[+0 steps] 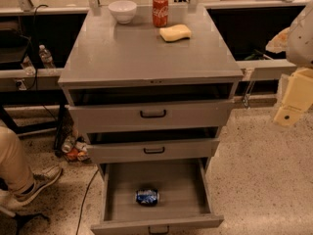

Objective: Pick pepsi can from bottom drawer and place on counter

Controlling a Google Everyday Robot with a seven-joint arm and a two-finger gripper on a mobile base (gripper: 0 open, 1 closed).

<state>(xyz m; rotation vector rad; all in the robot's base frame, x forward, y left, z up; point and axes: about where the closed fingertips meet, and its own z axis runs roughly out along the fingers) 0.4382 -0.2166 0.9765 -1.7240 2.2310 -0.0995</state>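
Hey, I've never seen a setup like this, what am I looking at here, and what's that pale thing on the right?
One camera looks down at a grey drawer cabinet from the front. The pale blocks at the right edge are a robot's arm; its gripper hangs beside the cabinet, touching nothing. On the counter sit a white bowl, a red Coca-Cola can and a yellow sponge. The bottom drawer is pulled open, with the pepsi can lying on its side inside.

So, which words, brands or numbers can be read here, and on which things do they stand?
"Coca-Cola": white script on the red can at the back of the counter.
The pepsi can in the bottom drawer: lettering too blurred to read.
The gripper, at the right edge beside the cabinet: no text.
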